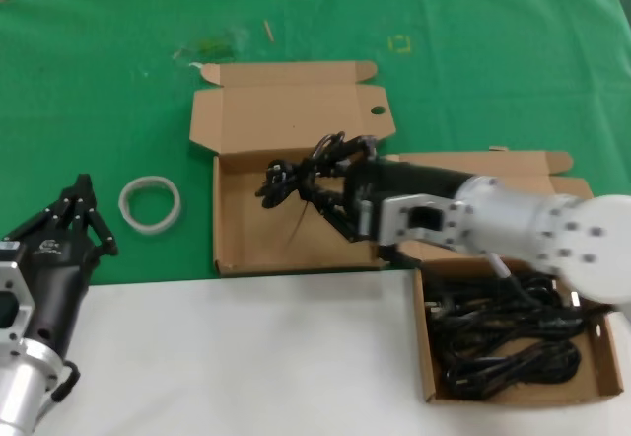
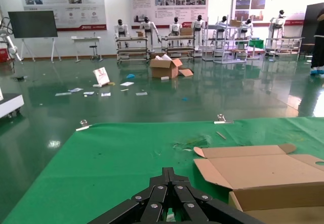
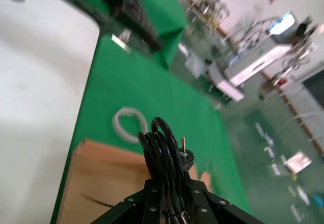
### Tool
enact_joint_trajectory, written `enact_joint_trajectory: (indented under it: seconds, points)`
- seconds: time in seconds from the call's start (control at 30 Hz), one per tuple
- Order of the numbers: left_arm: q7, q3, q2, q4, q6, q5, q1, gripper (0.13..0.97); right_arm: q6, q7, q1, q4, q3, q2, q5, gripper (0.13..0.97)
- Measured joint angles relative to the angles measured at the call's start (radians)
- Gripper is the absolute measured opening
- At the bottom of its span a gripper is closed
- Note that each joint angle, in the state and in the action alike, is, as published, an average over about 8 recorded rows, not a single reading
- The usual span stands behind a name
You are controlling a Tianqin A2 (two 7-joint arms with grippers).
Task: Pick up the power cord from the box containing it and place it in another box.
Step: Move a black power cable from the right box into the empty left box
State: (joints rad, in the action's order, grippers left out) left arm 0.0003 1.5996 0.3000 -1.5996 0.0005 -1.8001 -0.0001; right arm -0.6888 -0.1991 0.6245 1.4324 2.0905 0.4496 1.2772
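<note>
Green-covered table with a white front section. My right gripper (image 1: 314,181), clamped on a bundled power cord (image 1: 291,175), hovers over the empty box (image 1: 229,229) at eleven o'clock from the cord-filled box (image 1: 426,357). I should lower before releasing. My left gripper (image 1: 74,221) waits closed at eight o'clock.

Head view looks steeply down from above; both wrist views sit low, facing outward, sharing the green cloth (image 1: 99,91) and open box (image 1: 286,120).
</note>
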Motion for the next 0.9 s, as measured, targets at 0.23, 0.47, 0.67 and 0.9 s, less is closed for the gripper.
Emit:
enact_joint_trajectory:
  seconds: [0.23,0.47,0.67,0.9]
  points:
    - [0.0,0.0,0.0,0.0,0.0,0.0,0.0,0.14,0.069,0.046,0.058,-0.223,0.057,-0.157,-0.175,0.194]
    - [0.0,0.0,0.0,0.0,0.0,0.0,0.0,0.14,0.099,0.127,0.058,-0.281,0.046,-0.223,-0.327,0.194]
    - [0.0,0.0,0.0,0.0,0.0,0.0,0.0,0.14,0.096,0.182,0.032,-0.258,0.016,-0.238,-0.416,0.212]
    - [0.0,0.0,0.0,0.0,0.0,0.0,0.0,0.14,0.075,0.233,-0.005,-0.193,-0.03,-0.23,-0.458,0.256]
